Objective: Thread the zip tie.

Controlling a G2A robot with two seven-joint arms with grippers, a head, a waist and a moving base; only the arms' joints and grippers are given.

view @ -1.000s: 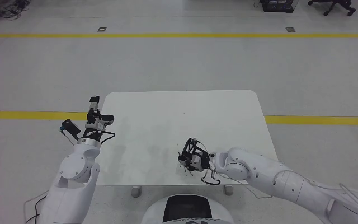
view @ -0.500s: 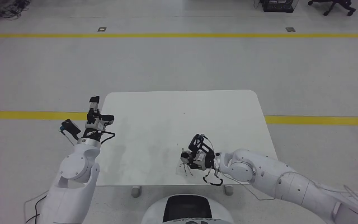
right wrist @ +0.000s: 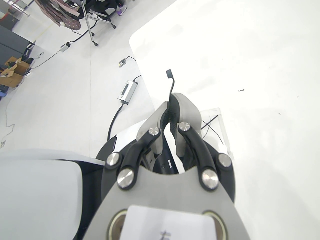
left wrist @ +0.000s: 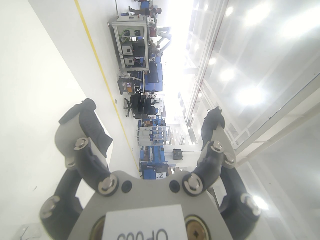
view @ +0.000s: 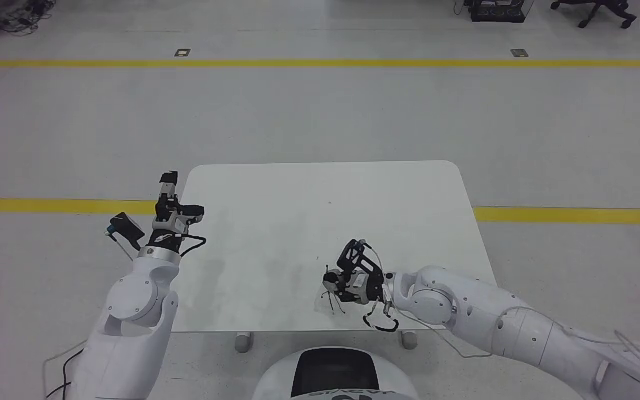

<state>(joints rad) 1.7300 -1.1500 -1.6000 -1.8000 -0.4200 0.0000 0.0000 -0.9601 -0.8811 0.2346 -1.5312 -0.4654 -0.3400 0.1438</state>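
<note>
Black and thin, the zip tie (right wrist: pixel 172 86) stands up out of our right gripper (right wrist: pixel 170 102). Its fingers (right wrist: pixel 186 106) are pressed together on the strap. The tie's small square head sticks out past the fingertips, free in the air over the white table (right wrist: pixel 237 38) close to its edge. From the top view we place this gripper above the table's near edge, toward the middle of that side. Just beside it on the table lies a clear tray (right wrist: pixel 222 131) with a few more thin black ties (right wrist: pixel 210 122) in it. Our left gripper (left wrist: pixel 150 118) is spread wide. In the top view we find it raised at the table's left edge, well apart from the right one.
</note>
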